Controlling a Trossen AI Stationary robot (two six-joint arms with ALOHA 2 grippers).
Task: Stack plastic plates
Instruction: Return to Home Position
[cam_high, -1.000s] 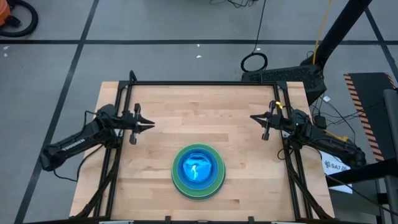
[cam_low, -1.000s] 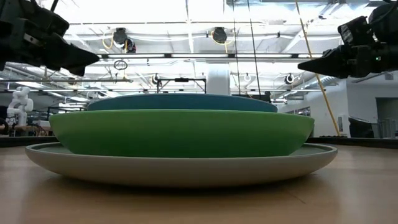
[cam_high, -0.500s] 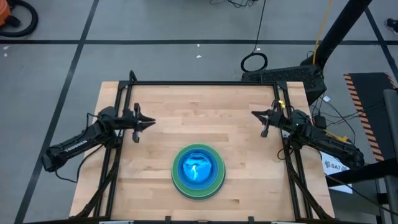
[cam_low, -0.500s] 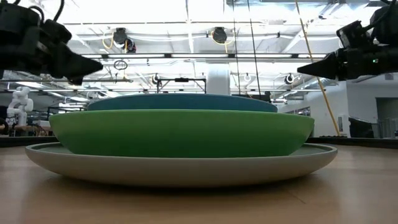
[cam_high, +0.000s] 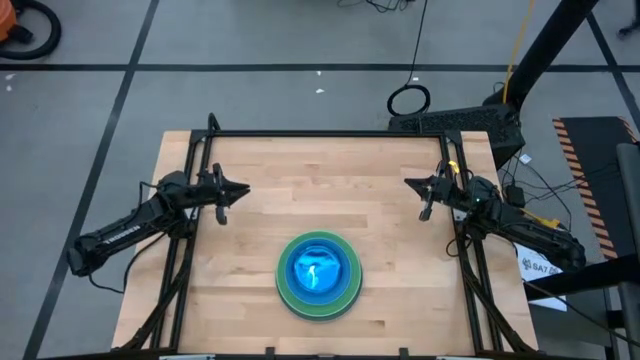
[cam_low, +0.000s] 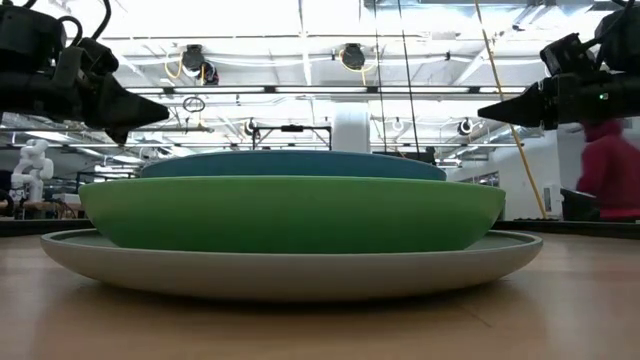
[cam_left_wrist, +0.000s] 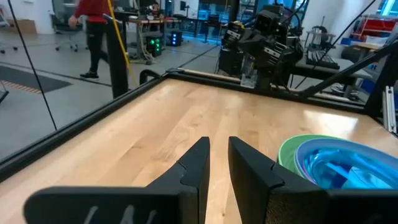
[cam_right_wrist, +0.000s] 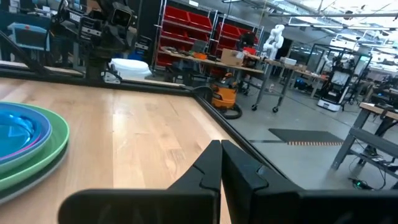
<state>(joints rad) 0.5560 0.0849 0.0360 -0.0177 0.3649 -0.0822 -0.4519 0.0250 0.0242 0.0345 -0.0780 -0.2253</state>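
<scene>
The plastic plates (cam_high: 319, 276) stand in one stack near the table's front edge, midway between the arms. A blue plate (cam_low: 293, 165) lies on top, a green one (cam_low: 290, 212) under it, and a wide grey one (cam_low: 290, 275) rests on the wood. The stack also shows in the left wrist view (cam_left_wrist: 336, 165) and the right wrist view (cam_right_wrist: 25, 143). My left gripper (cam_high: 245, 190) hovers level at the table's left side, its fingers (cam_left_wrist: 219, 143) a narrow gap apart with nothing between them. My right gripper (cam_high: 408, 184) hovers level at the right side, shut (cam_right_wrist: 221, 144) and holding nothing.
Black frame rails (cam_high: 320, 134) run along the table's far, left and right edges. Bare wood (cam_high: 320, 195) lies between the two grippers and the stack. A person in red (cam_low: 610, 165) stands in the room beyond the table.
My left gripper has rolled about its own pointing line and sunk a little. My right gripper has rolled slightly. The stack has kept still. A person in red has come into the low view at its right.
</scene>
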